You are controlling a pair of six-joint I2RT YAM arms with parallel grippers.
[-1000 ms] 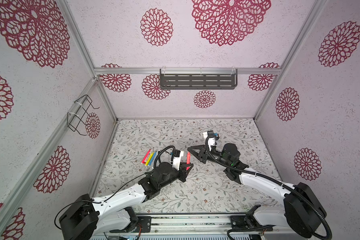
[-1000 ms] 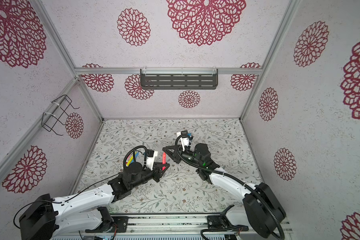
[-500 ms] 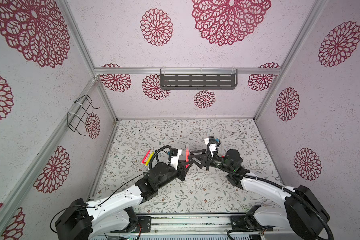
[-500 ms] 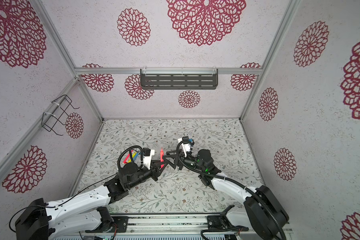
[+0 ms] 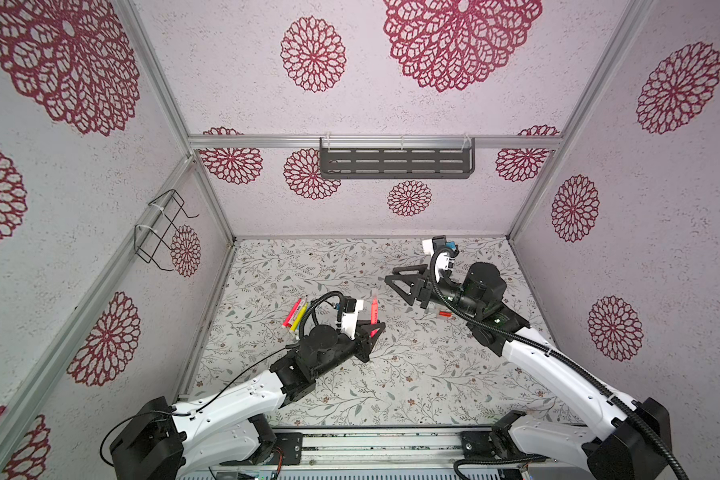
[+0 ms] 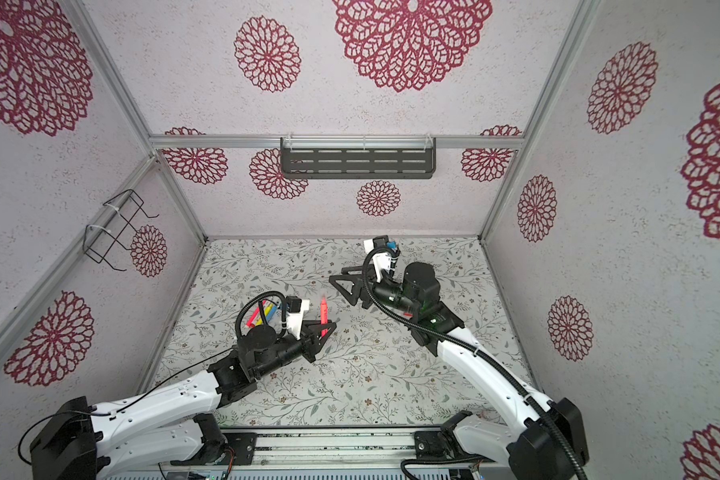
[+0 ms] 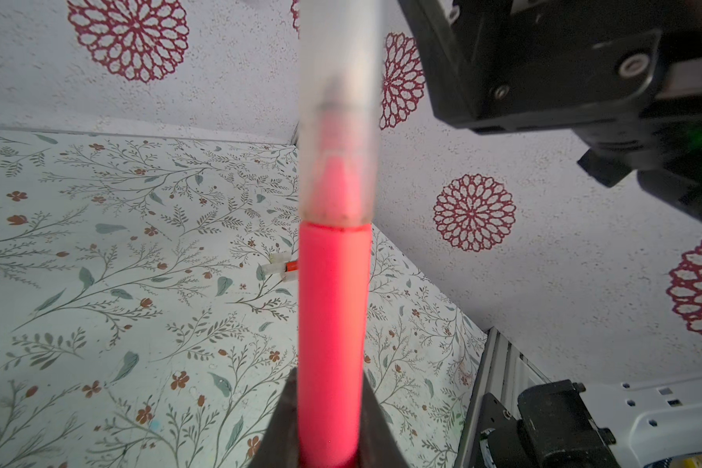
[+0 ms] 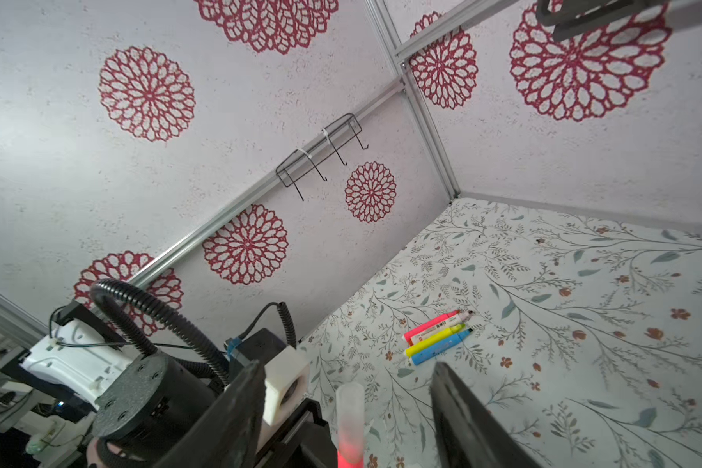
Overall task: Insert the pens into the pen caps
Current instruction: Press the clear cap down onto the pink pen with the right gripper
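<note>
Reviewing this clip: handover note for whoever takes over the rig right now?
Left end effector: shut on the red pen, held upright.
Right end effector: open, empty.
Done: a pale cap sits on the red pen.
On the table: pink pen, yellow pen, blue pen together at left; loose caps, one orange-red, near the right arm.
Left: whether the three at left are capped is unclear.

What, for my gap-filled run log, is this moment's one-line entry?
left gripper: shut on red pen | pale cap: on its tip | right gripper: open, empty, apart from pen | three pens: lying together
</note>
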